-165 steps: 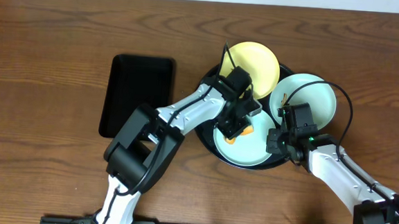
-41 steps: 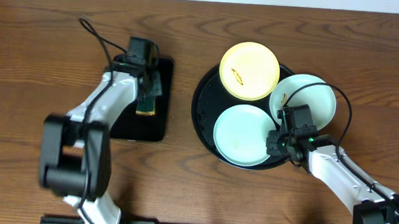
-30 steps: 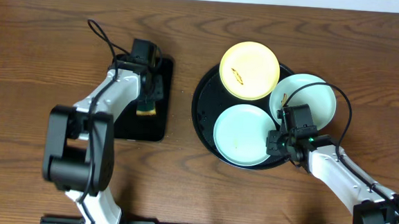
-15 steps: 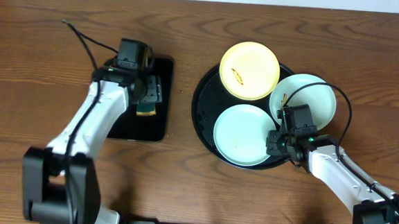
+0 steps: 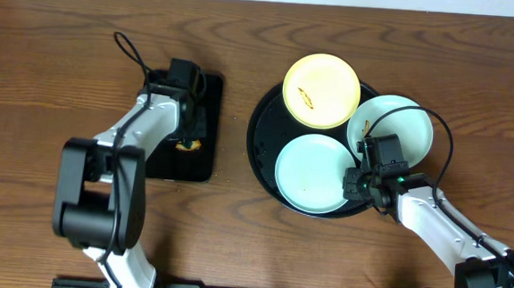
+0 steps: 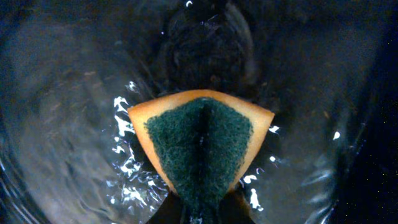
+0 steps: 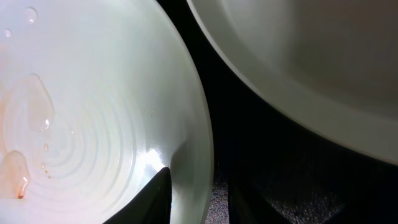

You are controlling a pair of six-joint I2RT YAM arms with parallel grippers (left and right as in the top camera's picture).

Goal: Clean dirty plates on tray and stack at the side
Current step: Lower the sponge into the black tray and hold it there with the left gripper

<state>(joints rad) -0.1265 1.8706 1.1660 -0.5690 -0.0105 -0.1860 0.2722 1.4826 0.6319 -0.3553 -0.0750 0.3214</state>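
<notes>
The round black tray holds three plates. A pale yellow plate with a brown smear lies at the back. A mint-white plate lies at the front, wet in the right wrist view. A second mint-white plate leans over the right rim and fills the upper right of the right wrist view. My right gripper is part open at the front plate's right rim. My left gripper is shut on an orange sponge with a green pad over the rectangular tray.
The smaller rectangular black tray lies left of the round tray; its wet glossy floor fills the left wrist view. Brown wooden table all round.
My left arm has carried the sponge from the front plate to the rectangular tray and shifted slightly over it. The right arm and the plates have not moved.
</notes>
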